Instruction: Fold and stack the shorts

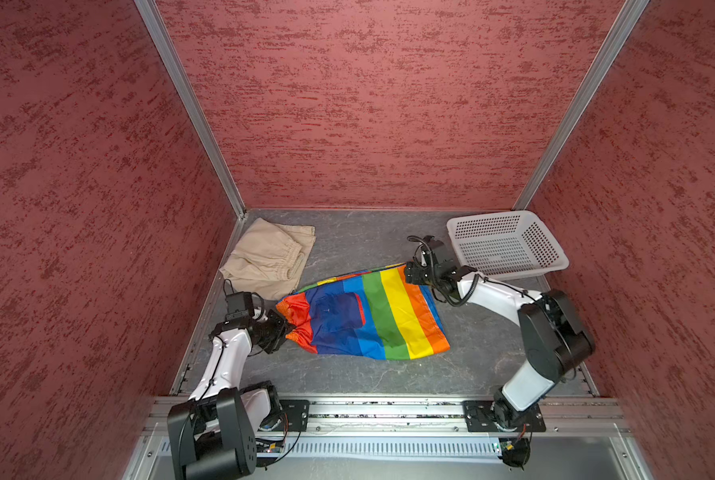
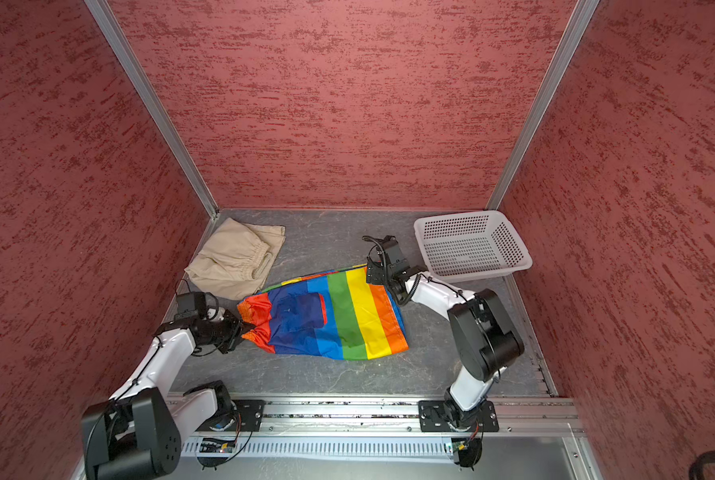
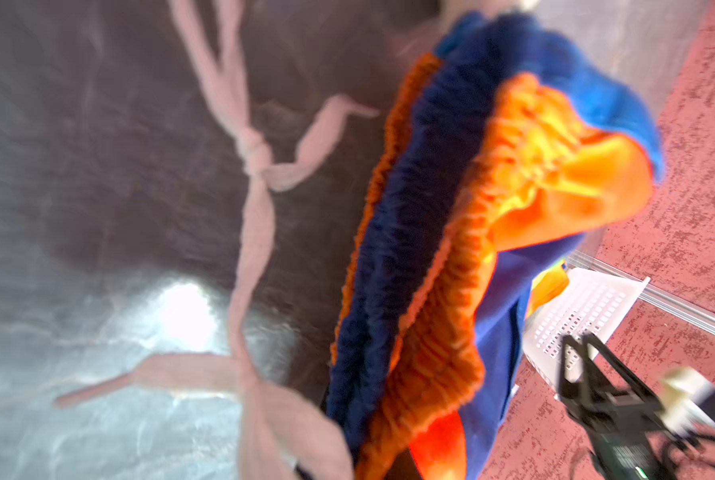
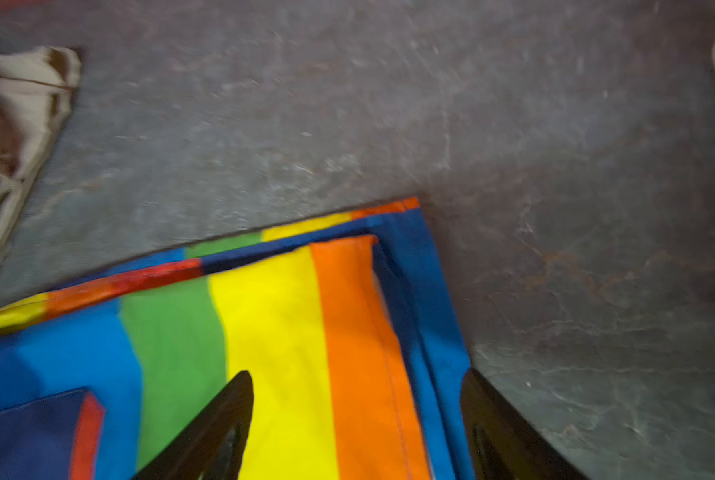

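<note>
— What encloses the space?
— Three red walls (image 1: 368, 104), rough and mottled, joined at the corners by silver metal posts (image 1: 189, 108).
— And below?
— A grey, veined floor (image 1: 389, 374). It carries a bright patch (image 3: 185, 311), seemingly reflected light, though that view is blurred. A metal rail (image 1: 389, 409) lines the front.

The left arm (image 1: 226, 359) and the right arm (image 1: 498, 295) are covered with smooth white shells. These are joined by big round black joints (image 1: 555, 332). Thin black cables (image 1: 468, 292) are looped along both arms. A small black camera box (image 1: 239, 303) is fixed near each wrist. Each arm is bolted to a black plate (image 1: 295, 415) with screws. The fingers (image 4: 222, 424) of the right gripper (image 4: 357, 374) are black and pointed.
</note>
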### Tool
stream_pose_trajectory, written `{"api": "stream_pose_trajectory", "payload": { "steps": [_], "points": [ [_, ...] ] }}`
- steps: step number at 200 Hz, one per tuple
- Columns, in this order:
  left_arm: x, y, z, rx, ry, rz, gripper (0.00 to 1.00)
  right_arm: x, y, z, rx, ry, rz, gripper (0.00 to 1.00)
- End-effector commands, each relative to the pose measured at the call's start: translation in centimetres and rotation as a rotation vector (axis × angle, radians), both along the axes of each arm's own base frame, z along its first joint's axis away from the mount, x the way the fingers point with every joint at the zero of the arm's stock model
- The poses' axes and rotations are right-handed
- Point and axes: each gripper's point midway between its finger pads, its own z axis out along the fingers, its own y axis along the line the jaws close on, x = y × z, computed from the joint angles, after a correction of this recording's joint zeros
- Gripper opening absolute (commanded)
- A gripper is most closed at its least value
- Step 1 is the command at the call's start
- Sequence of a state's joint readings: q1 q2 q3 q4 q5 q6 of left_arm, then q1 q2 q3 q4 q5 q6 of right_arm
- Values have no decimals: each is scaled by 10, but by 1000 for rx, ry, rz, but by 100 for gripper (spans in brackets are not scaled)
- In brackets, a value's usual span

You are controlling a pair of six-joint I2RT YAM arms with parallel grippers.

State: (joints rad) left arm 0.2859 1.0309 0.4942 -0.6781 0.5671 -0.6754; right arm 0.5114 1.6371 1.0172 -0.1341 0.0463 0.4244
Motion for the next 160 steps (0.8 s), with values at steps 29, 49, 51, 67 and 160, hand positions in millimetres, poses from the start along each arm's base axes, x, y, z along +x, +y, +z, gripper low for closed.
{"api": "stream_pose_trajectory", "payload": {
  "steps": [29, 49, 51, 67, 160],
  "points": [
    [-5, -4, 10, 93, 11, -29, 2, -58, 122, 32, 274, -47, 295, 21],
    [-3, -6, 14, 114, 11, -42, 3, -84, 171, 27, 375, 0, 409, 0],
    [-3, -6, 14, 115, 11, -45, 3, -86, 176, 26, 382, 5, 418, 0],
    [-3, -9, 16, 123, 11, -53, 3, -99, 205, 16, 422, 42, 472, 0],
    [-5, -10, 20, 148, 15, -68, 4, -114, 236, -94, 276, 293, 407, 0]
  ]
}}
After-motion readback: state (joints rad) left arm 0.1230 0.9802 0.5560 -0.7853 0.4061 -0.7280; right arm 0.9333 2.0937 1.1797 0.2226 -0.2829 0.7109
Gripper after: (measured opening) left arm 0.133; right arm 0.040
